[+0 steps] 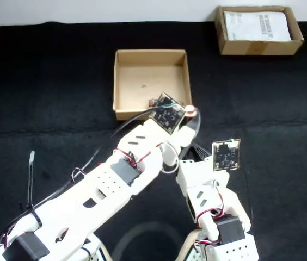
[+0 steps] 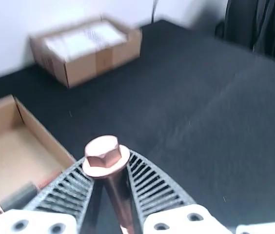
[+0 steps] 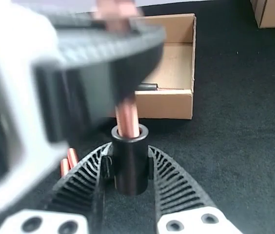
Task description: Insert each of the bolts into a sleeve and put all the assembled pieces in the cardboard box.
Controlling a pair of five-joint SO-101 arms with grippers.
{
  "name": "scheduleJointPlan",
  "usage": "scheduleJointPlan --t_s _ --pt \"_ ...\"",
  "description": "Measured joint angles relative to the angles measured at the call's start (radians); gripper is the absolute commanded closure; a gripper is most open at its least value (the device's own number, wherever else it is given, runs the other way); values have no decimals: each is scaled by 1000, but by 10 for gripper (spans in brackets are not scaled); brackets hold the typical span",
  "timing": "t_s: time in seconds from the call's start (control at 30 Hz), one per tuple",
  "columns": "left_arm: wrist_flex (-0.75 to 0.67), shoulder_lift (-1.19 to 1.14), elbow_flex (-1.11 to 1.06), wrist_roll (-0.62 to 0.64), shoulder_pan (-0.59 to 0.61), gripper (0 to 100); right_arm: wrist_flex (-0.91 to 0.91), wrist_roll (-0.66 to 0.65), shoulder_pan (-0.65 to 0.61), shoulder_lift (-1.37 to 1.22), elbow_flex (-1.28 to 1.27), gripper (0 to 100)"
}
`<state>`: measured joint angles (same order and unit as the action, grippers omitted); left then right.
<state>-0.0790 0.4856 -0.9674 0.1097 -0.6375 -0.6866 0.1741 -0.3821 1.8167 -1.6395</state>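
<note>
Pinching a copper bolt (image 2: 106,153) just below its hex head, the left gripper (image 2: 107,175) is holding it over a black sleeve (image 3: 129,165). The right gripper (image 3: 128,155) is clamping the sleeve upright, and the bolt's shank is sitting in the sleeve's mouth. Both are hovering at the cardboard box's (image 1: 148,76) 5 o'clock corner. One assembled piece (image 3: 154,88) is lying inside, along the near wall. Loose bolts (image 3: 68,163) are lying just beside the right gripper.

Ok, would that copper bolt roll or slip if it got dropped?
The bolt looks like solid metal, so probably stiff and heavy for its size. Its smooth shank could slip, though the ribbed fingers likely help. The wide hex head should curb rolling on the dark cloth.
</note>
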Motion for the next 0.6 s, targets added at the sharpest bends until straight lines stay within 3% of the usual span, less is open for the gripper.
scheduleJointPlan --t_s 0.17,0.33,0.6 --pt "89 0 0 6 -6 974 -2 -35 0 0 0 991" --pt "103 0 2 8 -3 821 -2 -41 0 0 -2 991" --pt "351 173 11 5 -23 886 -2 -55 9 0 0 991"
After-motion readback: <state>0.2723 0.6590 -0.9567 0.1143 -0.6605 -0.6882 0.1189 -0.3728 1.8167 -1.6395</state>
